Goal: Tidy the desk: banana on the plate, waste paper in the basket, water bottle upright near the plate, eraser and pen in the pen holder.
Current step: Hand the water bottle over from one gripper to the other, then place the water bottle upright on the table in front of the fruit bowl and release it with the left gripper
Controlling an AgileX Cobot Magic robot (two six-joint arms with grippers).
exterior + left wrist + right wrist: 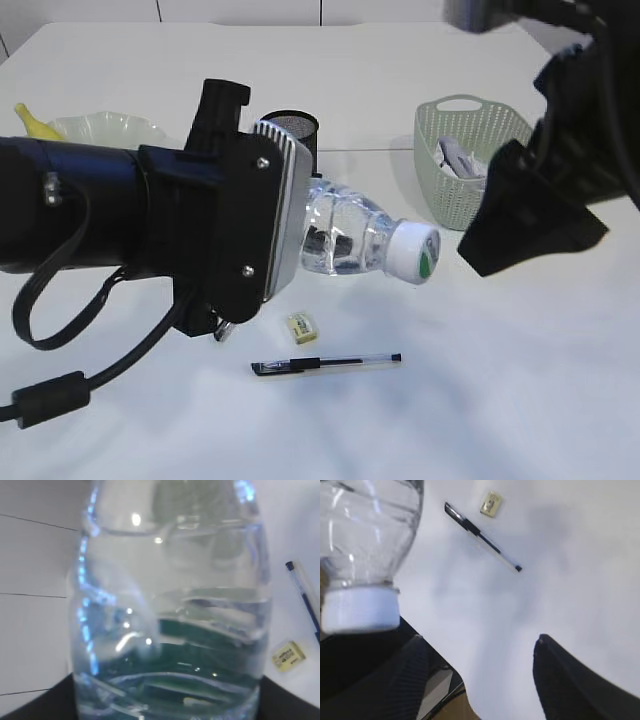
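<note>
Left hand (pixel 300 235) holds the clear plastic water bottle (pixel 360 238) on its side, above the white counter (pixel 500 380), at frame centre.

Its white cap (pixel 413 251) points right. The right hand (pixel 477 677), at the right edge of the exterior view, has its fingers spread wide and holds nothing. Below the bottle lie the small yellow eraser (pixel 301 327) and the black-capped clear pen (pixel 326 365), near each other. The yellow banana (pixel 35 122) touches the pale green scalloped plate (pixel 105 128) at upper left; the black mesh pen holder (pixel 290 130) stands behind the bottle; crumpled paper (pixel 458 157) sits in the pale green woven basket (pixel 470 125), upper right.
</note>
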